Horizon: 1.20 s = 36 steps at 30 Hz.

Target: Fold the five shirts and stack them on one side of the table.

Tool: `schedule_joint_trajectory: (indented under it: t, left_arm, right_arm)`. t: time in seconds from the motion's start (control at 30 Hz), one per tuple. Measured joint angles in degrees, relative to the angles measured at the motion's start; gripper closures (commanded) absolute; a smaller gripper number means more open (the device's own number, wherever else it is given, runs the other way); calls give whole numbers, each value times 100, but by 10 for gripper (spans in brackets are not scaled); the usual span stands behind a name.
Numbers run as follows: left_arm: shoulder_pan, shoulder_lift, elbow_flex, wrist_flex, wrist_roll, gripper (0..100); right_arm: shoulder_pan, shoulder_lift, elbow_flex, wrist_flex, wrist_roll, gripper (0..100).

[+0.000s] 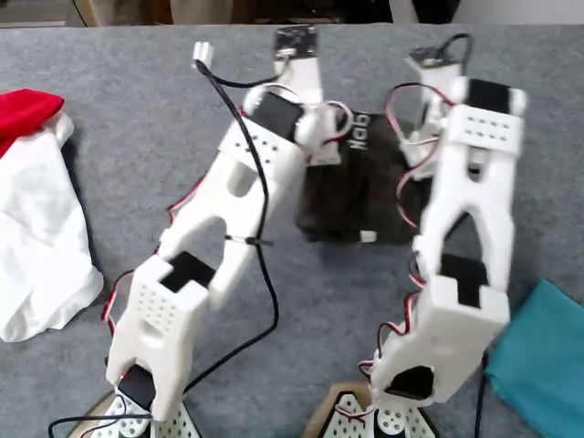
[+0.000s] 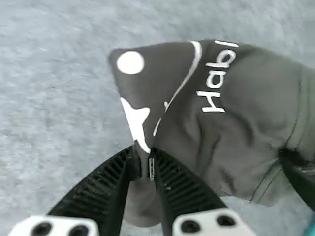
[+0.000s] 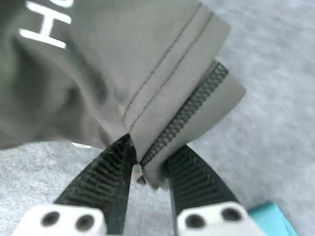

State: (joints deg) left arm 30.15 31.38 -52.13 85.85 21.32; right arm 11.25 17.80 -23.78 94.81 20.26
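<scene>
Pinching opposite edges of the black shirt [image 1: 356, 196] up around 12 o'clock on the table [image 1: 137, 91], the left gripper [image 2: 143, 156] and right gripper [image 3: 147, 158] are both clamped onto fabric, probably to lift and fold it evenly, while a white shirt [image 1: 41, 237] sits at 9 o'clock.

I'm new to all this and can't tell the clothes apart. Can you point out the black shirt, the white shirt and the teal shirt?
black shirt [image 1: 351, 196], high view, its plain dark middle.
white shirt [image 1: 36, 237], high view, its crumpled middle.
teal shirt [image 1: 547, 356], high view, its middle.
</scene>
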Motion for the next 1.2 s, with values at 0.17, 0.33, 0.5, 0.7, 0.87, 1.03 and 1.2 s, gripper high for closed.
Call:
schedule_joint_trajectory:
  t: [0.17,0.33,0.5,0.7,0.87,1.03,1.2]
  left_arm:
    - [475,0,-642,0,9,981]
    - [1029,0,-1345,0,9,981]
    - [1679,0,-1688,0,9,981]
    - [2382,0,-1688,-290,9,981]
    - [3024,123,-1688,-624,9,981]
    - [3587,659,-1688,-985,9,981]
    - [3991,1160,-1688,-1248,9,981]
  right_arm:
    - [633,-668,0,360,9,995]
    - [1424,-1354,0,633,70,995]
    - [2523,-2277,475,642,352,995]
    - [4079,-3182,1354,651,1064,995]
    - [5424,-3349,1538,642,1705,995]
    - [6523,-3349,1565,396,2207,995]
    - [7209,-3200,1767,35,2523,995]
